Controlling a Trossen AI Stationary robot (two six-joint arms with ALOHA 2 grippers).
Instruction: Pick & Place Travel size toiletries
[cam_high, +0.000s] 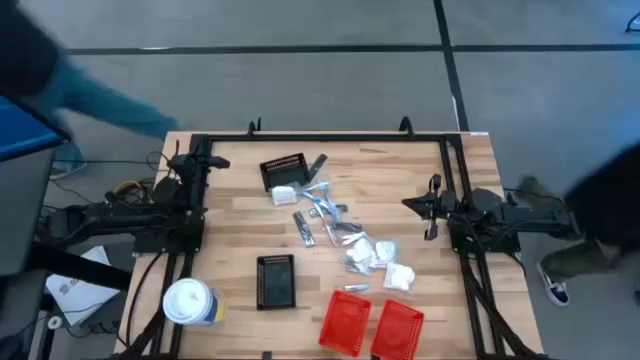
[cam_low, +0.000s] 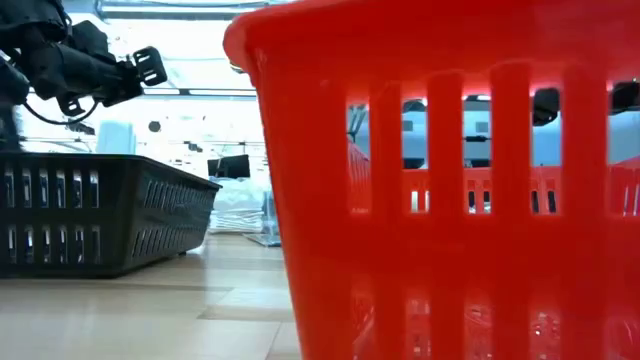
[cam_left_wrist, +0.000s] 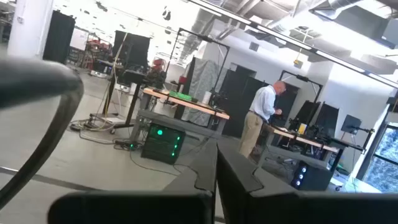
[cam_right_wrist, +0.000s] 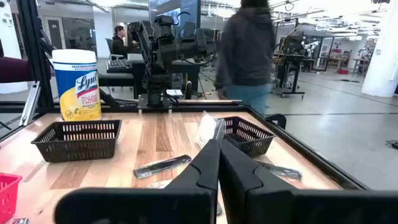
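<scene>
Up close, I see a glossy red slotted basket (cam_low: 440, 180) filling most of the low view and hiding the toiletries (cam_high: 345, 235), which in the high view lie scattered mid-frame on the pale wood-plank table (cam_high: 450, 180): crinkled silvery sachets, white clear-wrapped packets, slim dark sticks. Two black mesh baskets (cam_high: 283, 172) stand among them, one partly holding packets I cannot make out. Farther out, my left gripper (cam_high: 212, 160) at the frame's upper left and right gripper (cam_high: 412, 205) at centre right are both pinched closed, holding nothing.
</scene>
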